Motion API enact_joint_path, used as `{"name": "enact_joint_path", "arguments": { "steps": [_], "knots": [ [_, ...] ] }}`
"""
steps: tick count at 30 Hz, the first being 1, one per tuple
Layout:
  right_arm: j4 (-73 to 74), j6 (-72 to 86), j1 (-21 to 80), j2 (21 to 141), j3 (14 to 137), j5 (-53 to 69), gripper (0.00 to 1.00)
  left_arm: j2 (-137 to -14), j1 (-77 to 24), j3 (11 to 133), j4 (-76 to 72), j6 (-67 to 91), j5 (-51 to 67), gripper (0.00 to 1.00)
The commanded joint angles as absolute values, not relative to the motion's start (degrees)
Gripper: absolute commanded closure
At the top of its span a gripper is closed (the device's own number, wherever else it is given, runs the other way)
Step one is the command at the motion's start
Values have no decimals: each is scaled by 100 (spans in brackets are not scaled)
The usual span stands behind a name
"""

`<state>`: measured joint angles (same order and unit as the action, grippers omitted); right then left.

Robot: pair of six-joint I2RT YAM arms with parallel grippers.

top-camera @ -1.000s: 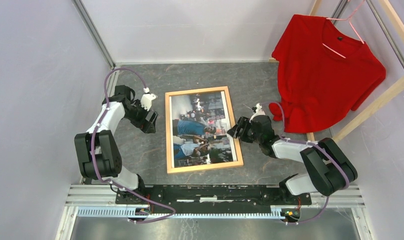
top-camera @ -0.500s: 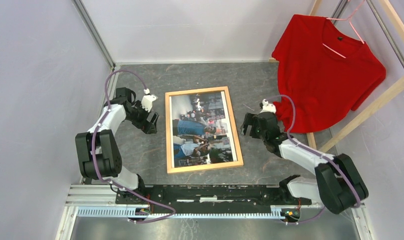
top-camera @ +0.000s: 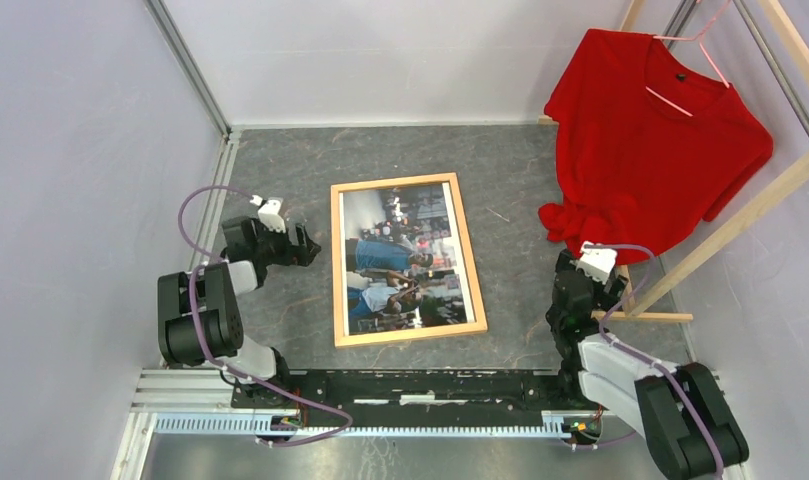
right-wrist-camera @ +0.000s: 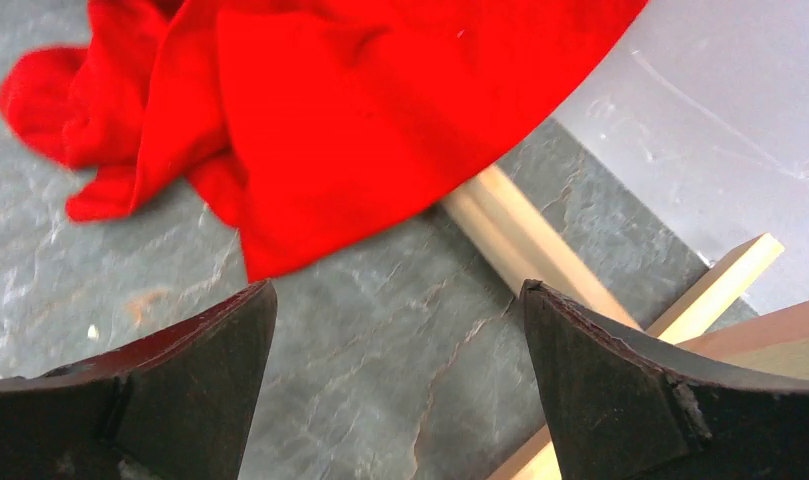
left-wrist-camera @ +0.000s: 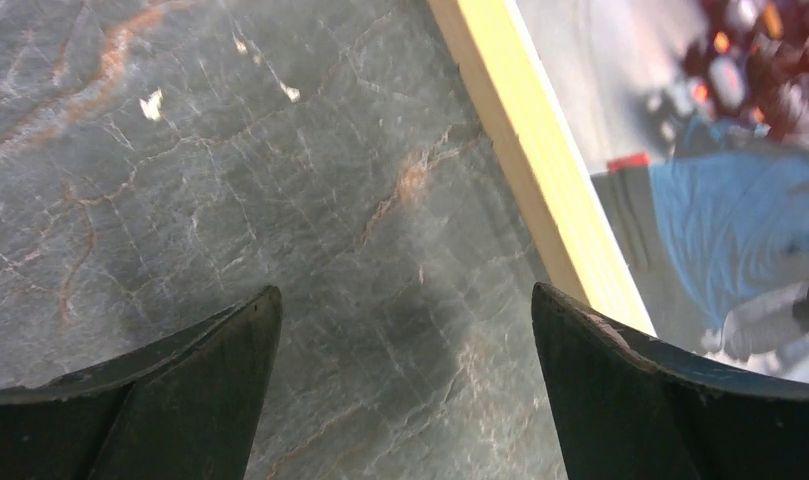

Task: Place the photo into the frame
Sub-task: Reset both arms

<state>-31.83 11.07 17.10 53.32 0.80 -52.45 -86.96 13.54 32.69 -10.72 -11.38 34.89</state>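
Observation:
The light wooden frame (top-camera: 337, 262) lies flat in the middle of the grey table, with the photo (top-camera: 405, 260) of people in blue and dark clothes inside its rails. My left gripper (top-camera: 305, 245) is open and empty, low over the table just left of the frame's left rail. In the left wrist view the rail (left-wrist-camera: 540, 160) and part of the photo (left-wrist-camera: 740, 210) show past the open fingers (left-wrist-camera: 620, 390). My right gripper (top-camera: 570, 290) is open and empty, pulled back to the right of the frame near the rack.
A red T-shirt (top-camera: 650, 150) hangs on a hanger from a wooden-beam rack (top-camera: 740, 220) at the back right; its hem (right-wrist-camera: 310, 130) drapes onto the table. The rack's base beam (right-wrist-camera: 530, 245) lies just ahead of my right fingers. Grey walls close both sides.
My right arm has drawn back from the frame's right rail towards the rack and its base. My left arm has folded back and lowered, its gripper staying beside the left rail.

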Motion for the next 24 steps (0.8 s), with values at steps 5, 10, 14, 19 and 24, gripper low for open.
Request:
{"name": "enact_joint_path", "arguments": {
  "steps": [5,10,14,19,24],
  "knots": [
    [-6900,-27,1308,6563,-660,-5494,2,-8727,1424,1979,-5900,579,3552,0],
    [-8228,-399,1287,7289,-827,-5146,2,-8662,1395,1352,-7127,511,3504,0],
    [-8681,-882,1277,7400,-990,-4094,2,-8602,1284,896,-7894,506,3151,0],
    [-10799,-1430,1298,8362,-1470,-3147,2,-8587,505,18,-9287,69,1667,0],
    [-8573,-1197,1230,8020,-599,-3159,2,-8937,70,405,-9021,-244,986,0]
  ]
}}
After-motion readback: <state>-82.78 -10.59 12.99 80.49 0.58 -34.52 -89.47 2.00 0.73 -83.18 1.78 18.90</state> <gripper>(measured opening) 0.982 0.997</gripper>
